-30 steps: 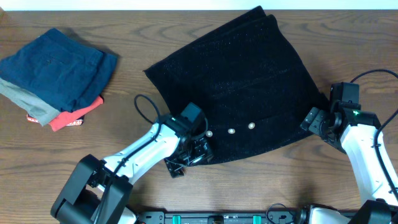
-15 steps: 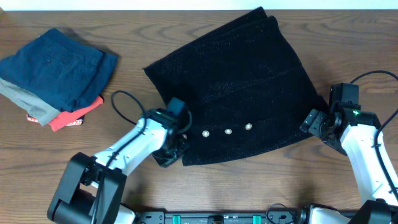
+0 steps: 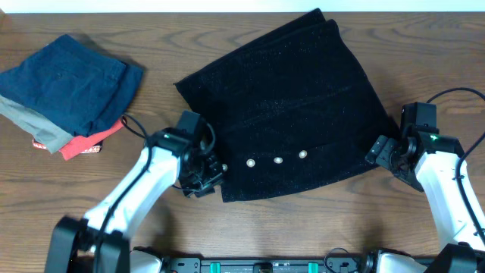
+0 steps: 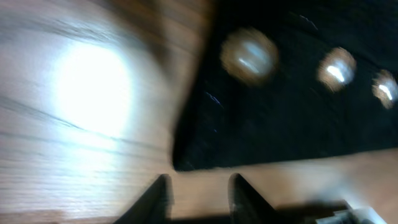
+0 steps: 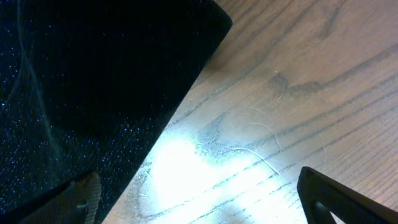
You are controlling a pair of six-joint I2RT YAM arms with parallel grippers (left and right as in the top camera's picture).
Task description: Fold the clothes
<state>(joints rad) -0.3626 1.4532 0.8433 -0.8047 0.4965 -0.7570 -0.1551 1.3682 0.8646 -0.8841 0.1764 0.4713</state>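
The black garment (image 3: pixel 292 106) lay spread flat on the table (image 3: pixel 159 45), stretched between the two claws. Its near left corner sat just ahead of the left gripper (image 3: pixel 206 177), and its right edge lay right at the right gripper (image 3: pixel 377 152). Three white buttons (image 3: pixel 277 160) ran in a row just to the right of the left claw, close to the garment's near hem.

The left wrist view was blurred, but the fabric's corner ended a little beyond the left claw's fingertips (image 4: pixel 155 198). That claw was released: its two tips stood apart with only bare wood between them, grasping nothing.

The right claw was spread wide. One of its fingers (image 5: pixel 78 196) hung over the garment's edge and the other over bare wood. The one over bare wood did not touch the cloth; whether the other did could not be told.

Well off to the far left of the left claw, a folded navy garment (image 3: pixel 72 80) rested on a grey piece (image 3: pixel 30 125) and a red piece (image 3: pixel 91 140).
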